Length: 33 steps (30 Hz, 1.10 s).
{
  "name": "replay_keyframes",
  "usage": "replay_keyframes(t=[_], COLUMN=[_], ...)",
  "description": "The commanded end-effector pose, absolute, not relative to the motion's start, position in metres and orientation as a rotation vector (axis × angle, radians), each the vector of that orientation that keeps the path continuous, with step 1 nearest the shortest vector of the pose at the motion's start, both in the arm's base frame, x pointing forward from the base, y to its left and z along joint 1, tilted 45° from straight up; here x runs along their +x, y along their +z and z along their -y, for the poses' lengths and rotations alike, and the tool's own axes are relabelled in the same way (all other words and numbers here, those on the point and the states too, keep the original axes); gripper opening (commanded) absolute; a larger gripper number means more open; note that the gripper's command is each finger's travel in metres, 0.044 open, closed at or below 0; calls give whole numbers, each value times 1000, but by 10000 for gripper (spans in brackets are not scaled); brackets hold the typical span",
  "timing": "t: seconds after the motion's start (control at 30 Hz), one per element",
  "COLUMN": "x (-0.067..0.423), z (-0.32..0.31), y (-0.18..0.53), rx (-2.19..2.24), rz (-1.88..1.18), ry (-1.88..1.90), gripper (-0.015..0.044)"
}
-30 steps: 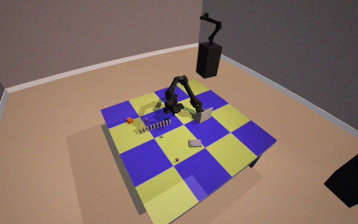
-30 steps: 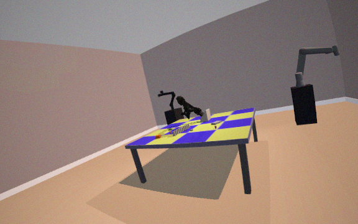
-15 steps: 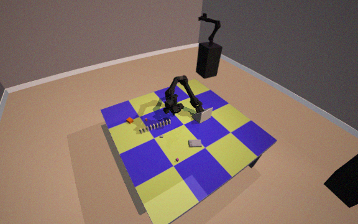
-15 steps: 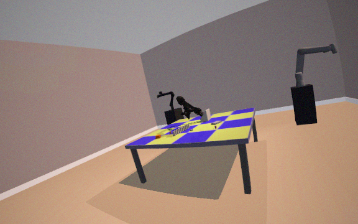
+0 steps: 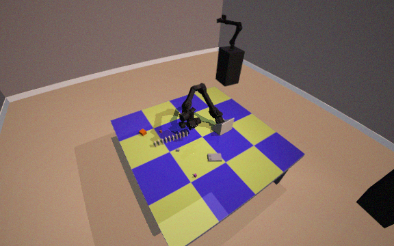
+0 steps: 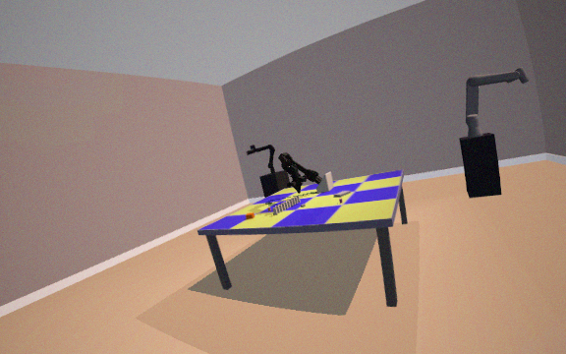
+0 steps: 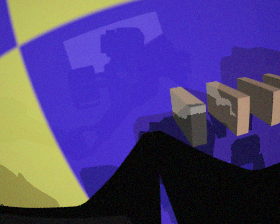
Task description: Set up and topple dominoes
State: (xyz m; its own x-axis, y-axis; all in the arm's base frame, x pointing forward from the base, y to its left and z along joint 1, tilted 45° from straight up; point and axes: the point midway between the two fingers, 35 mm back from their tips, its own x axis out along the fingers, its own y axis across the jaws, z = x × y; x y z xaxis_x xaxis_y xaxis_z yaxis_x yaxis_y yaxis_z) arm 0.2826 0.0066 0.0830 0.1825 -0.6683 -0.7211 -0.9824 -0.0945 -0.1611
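Observation:
A row of several small tan dominoes (image 5: 171, 138) (image 6: 285, 204) stands upright on a blue square of the checkered table (image 5: 252, 167) (image 6: 357, 212). In the wrist view the end domino (image 7: 189, 115) stands nearest, and the others run off to the right. My gripper (image 5: 185, 125) (image 6: 297, 189) (image 7: 152, 140) is shut with nothing between the fingers. It hangs low just beyond the row's arm-side end, its tip close beside the end domino; I cannot tell whether they touch.
An orange block (image 5: 143, 132), a small dark red piece (image 5: 161, 130), a small grey piece (image 5: 177, 149) and a flat grey plate (image 5: 215, 157) lie on the table. A black pedestal (image 5: 230, 65) stands behind it.

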Motion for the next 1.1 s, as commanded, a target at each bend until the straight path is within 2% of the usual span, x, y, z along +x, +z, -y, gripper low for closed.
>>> replay_keyframes(t=[0.0, 1.07], x=[280, 313], z=[25, 21], y=[56, 66], rx=[-1838, -1819], rz=[-1588, -1616], ry=[645, 683], gripper=[0, 0])
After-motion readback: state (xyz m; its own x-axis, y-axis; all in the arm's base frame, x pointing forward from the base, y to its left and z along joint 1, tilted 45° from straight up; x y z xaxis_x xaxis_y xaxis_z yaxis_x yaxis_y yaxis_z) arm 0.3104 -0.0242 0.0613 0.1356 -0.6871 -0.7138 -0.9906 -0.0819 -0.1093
